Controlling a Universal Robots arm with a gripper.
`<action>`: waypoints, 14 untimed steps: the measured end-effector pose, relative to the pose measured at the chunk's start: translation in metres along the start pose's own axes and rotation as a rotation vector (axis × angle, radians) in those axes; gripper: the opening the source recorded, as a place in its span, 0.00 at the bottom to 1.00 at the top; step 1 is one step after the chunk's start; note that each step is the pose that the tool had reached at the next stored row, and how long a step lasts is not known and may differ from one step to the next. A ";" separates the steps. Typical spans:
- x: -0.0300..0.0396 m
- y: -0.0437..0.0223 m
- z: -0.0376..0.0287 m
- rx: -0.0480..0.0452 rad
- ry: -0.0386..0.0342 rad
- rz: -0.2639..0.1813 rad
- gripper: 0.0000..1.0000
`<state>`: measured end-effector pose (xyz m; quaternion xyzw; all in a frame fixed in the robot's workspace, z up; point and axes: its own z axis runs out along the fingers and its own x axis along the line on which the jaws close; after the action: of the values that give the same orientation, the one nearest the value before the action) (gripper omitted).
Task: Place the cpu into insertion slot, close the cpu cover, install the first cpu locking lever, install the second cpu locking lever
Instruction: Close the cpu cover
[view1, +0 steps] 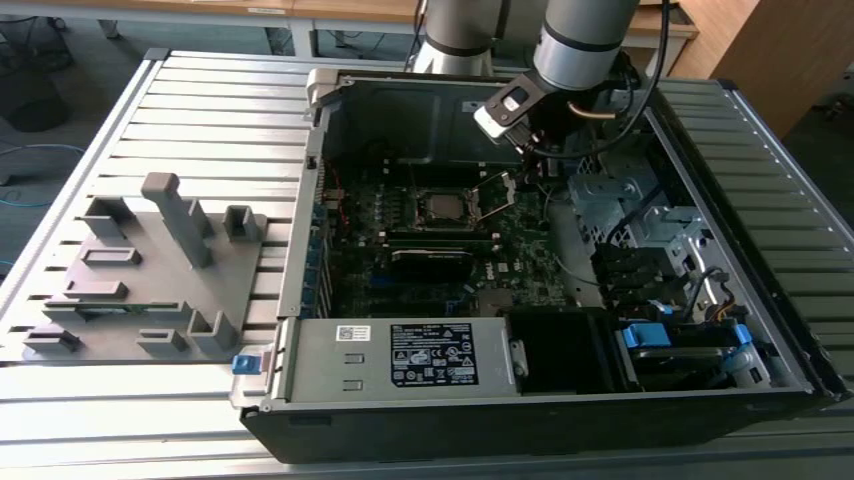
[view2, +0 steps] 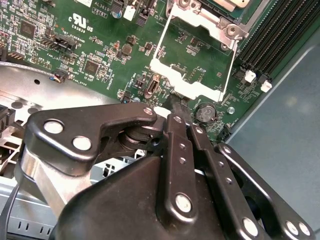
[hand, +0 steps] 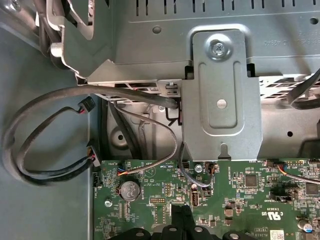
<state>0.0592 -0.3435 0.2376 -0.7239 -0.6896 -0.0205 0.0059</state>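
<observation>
End effector (view2: 176, 102): black linkage fingers drawn close together, tips at the free edge of the cpu cover (view2: 167, 70); whether they pinch it cannot be told.
Bench (view1: 200, 100): slatted metal.
Computer case (view1: 400, 120): open, arm reaching in; near wall visible in the exterior view.
Grey fixture tray (view1: 147, 290): beside the case, on the exterior view's left.
Motherboard (view2: 100, 45): green, partly hidden by the linkage.
Cpu cover: raised open.
Insertion slot (view1: 416, 208): holds the cpu (view1: 442, 207), pale face up.
</observation>
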 end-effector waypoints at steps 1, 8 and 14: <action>0.0000 0.0000 0.0000 0.0000 0.0000 0.000 0.10; -0.0002 -0.0043 0.0001 -0.0001 0.0000 0.000 0.10; -0.0007 -0.0141 -0.0001 -0.0015 0.0000 0.000 0.10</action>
<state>0.0451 -0.3435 0.2374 -0.7239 -0.6896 -0.0211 0.0053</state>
